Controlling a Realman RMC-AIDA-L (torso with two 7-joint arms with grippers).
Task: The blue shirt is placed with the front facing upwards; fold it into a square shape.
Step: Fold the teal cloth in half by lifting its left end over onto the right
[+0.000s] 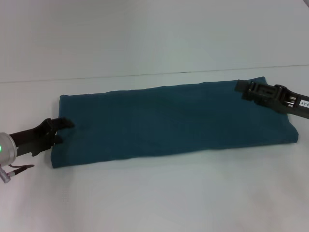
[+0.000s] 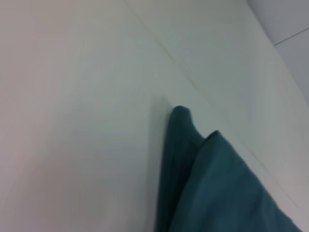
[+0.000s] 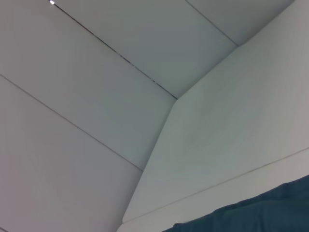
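Head view: the shirt point(image 1: 174, 121) lies on the white table point(image 1: 154, 198) as a long band, folded, no lettering showing, running from 9 o'clock to 3 o'clock with its right end a bit farther from me. My left gripper point(image 1: 62, 129) sits at the band's 9 o'clock end, fingers at the cloth edge; whether they pinch it or are spread, I cannot tell. My right gripper point(image 1: 241, 87) is raised over the far corner, about 2 o'clock, black fingers above the fabric; it holds nothing; whether it is open or closed is likewise unclear.

Left wrist view: a teal fold of the shirt point(image 2: 217, 188) with a small raised corner, lying on the table point(image 2: 72, 121). My own fingers are out of sight.

Right wrist view: white wall panels point(image 3: 96, 96) and a strip of the shirt point(image 3: 260, 212) along the edge at 5 o'clock. No fingers visible.
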